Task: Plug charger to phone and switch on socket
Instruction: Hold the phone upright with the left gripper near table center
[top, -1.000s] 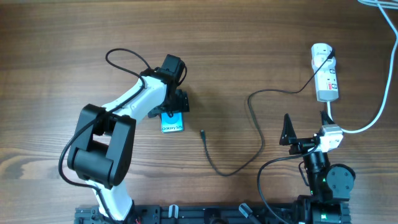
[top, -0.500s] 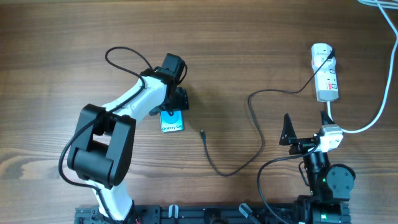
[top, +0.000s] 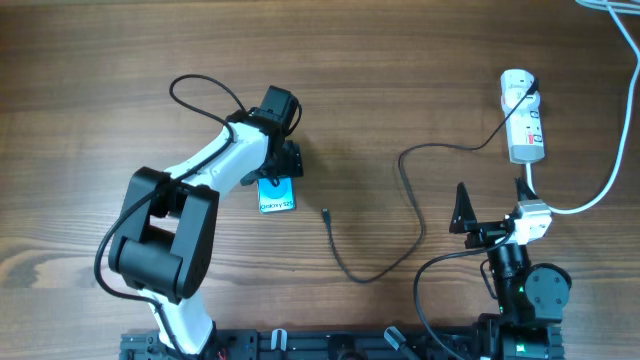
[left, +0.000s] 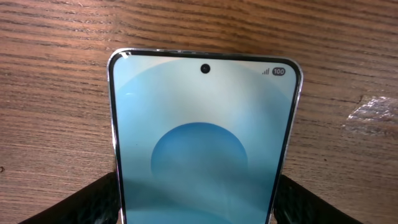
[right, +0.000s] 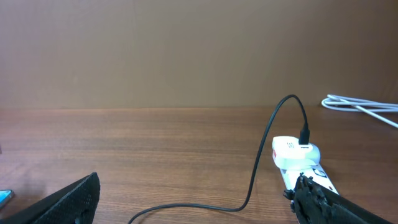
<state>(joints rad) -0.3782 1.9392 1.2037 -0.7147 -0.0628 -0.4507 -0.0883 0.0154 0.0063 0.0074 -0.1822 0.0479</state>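
The phone (top: 277, 196) lies flat on the table, its light blue screen up; it fills the left wrist view (left: 202, 143). My left gripper (top: 278, 182) is over its upper end, a finger pressed against each long edge (left: 198, 205). The charger, a thin black cable (top: 418, 222), runs from the socket (top: 524, 125) in a loop to its plug tip (top: 325, 212), which lies loose on the table right of the phone. My right gripper (top: 492, 205) is open and empty, below the socket. The right wrist view shows the socket (right: 295, 152) and the cable (right: 255, 180) ahead.
A thick white cord (top: 610, 180) curves from the socket area along the right side to the far right corner; it also shows in the right wrist view (right: 360, 106). The arm bases stand at the table's front edge.
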